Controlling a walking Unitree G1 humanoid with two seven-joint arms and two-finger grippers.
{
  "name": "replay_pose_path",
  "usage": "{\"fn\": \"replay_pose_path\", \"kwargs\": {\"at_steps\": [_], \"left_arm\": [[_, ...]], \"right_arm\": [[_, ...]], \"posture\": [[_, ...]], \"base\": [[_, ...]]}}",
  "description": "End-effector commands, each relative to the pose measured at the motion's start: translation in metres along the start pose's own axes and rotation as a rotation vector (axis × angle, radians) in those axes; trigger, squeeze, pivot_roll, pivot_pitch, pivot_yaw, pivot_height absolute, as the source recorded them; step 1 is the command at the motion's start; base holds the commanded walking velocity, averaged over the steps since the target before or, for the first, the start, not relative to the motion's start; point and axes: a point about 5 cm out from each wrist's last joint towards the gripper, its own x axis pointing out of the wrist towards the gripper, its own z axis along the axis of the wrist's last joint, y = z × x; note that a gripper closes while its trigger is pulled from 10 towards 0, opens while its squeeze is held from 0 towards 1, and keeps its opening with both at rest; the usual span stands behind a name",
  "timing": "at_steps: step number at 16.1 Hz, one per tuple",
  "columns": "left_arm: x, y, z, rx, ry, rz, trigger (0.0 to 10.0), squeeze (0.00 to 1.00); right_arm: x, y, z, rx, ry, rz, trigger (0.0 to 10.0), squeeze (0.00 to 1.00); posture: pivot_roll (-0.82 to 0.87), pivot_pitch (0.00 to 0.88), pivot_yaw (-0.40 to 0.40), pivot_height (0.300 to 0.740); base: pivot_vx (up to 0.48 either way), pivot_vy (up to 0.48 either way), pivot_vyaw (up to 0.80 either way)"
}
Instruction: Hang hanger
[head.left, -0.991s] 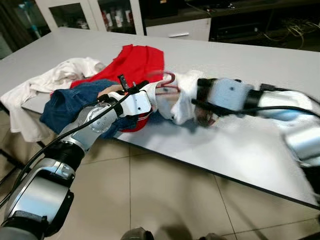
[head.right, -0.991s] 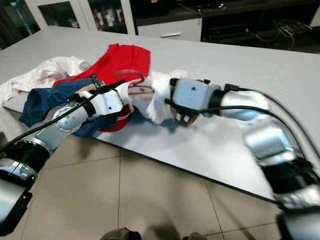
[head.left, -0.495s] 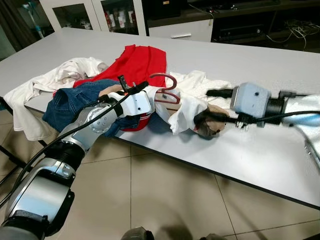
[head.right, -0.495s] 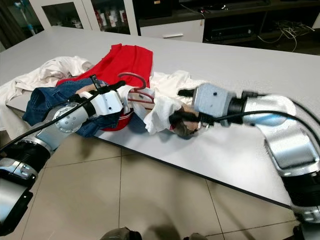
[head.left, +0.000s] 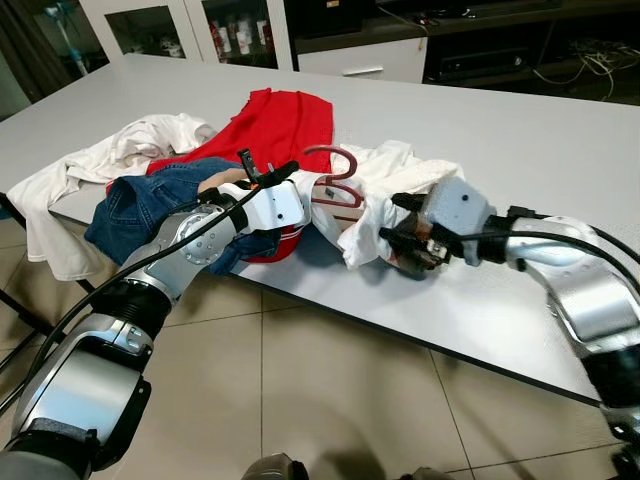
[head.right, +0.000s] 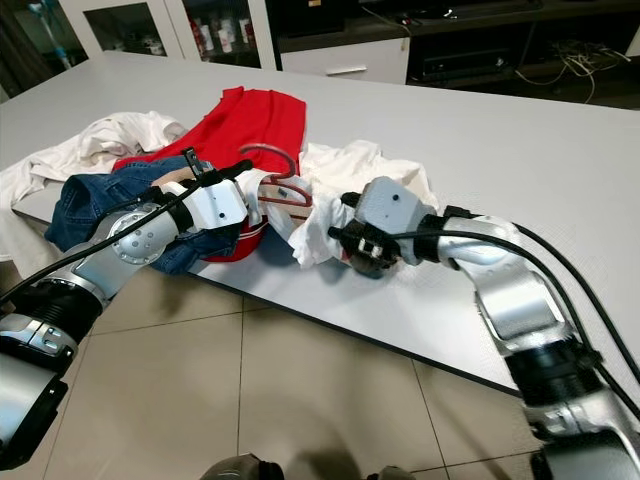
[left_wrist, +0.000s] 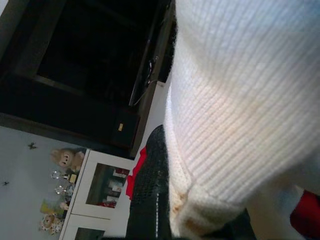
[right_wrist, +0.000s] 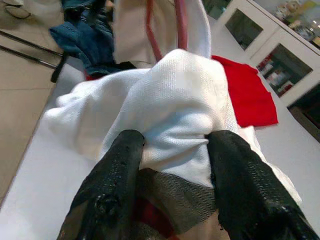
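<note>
Hanger (head.left: 335, 180): dark red, its hook standing up out of a white garment (head.left: 385, 195) heaped near the worktop's (head.left: 520, 130) front edge, about midway along it. Left pincer (head.left: 300, 200): against the garment just beside the hanger; the wrist view has knit cloth pressed against one black finger (left_wrist: 150, 200), but whether the fingers are apart or together cannot be told. Right pincer (right_wrist: 175, 150): reaching in from the right along the front edge, its two fingers (right_wrist: 117, 175) open on either side of a bunched fold of the white garment, with a patterned cloth (right_wrist: 165, 195) beneath. Red shirt (head.left: 285, 120) and jeans (head.left: 150, 200): lying toward the worktop's left end, beside a second white cloth (head.left: 120, 150) draped over the left edge.
</note>
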Motion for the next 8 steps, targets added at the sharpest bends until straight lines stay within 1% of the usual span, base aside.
{"fn": "replay_pose_path", "kwargs": {"at_steps": [1,5,6,7,8], "left_arm": [[0.001,0.004,0.001,0.023,-0.008,-0.006,0.0,0.00],[0.002,0.004,0.003,0.024,-0.017,-0.007,0.0,0.00],[0.003,0.004,0.004,0.024,-0.021,-0.006,0.0,0.00],[0.003,0.004,0.005,0.024,-0.025,-0.004,0.0,0.00],[0.004,0.004,0.006,0.023,-0.029,-0.001,0.0,0.00]], "right_arm": [[0.007,-0.001,0.001,-0.005,0.005,-0.001,10.0,0.00],[0.015,0.003,0.005,0.009,-0.021,0.026,10.0,0.00],[0.018,0.006,0.007,0.012,-0.028,0.042,9.6,0.00],[0.021,0.009,0.007,0.015,-0.031,0.059,6.5,0.00],[0.023,0.012,0.008,0.020,-0.034,0.067,2.5,0.00]], "posture": [[-0.11,0.000,0.128,0.740],[-0.11,0.000,0.127,0.740],[-0.11,0.000,0.126,0.740],[-0.11,0.000,0.125,0.740],[-0.11,0.000,0.124,0.740]], "base": [[0.000,0.000,0.00],[0.000,0.000,0.00],[0.000,0.000,0.00],[0.000,0.000,0.00],[0.000,0.000,0.00]]}}
